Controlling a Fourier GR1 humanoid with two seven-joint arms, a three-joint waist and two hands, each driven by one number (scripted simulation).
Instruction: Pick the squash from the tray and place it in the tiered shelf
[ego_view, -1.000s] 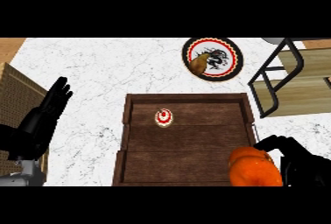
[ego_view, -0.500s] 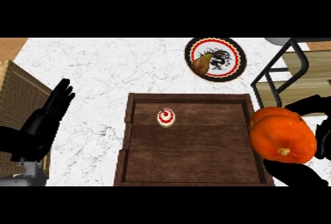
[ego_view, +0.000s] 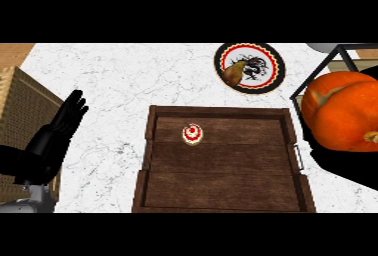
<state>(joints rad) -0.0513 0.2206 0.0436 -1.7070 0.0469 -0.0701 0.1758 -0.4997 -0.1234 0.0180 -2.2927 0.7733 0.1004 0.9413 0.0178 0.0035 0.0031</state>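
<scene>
At right edge, squash atop right hand fingers.

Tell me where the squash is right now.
In the head view the squash is at the right edge, off the wooden tray and just right of it, up against the tiered shelf, below and right of the decorated plate.

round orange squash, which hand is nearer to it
Right. The right hand is just under the round orange squash, against it; the left hand is held open off to the left of the brown wooden tray.
</scene>
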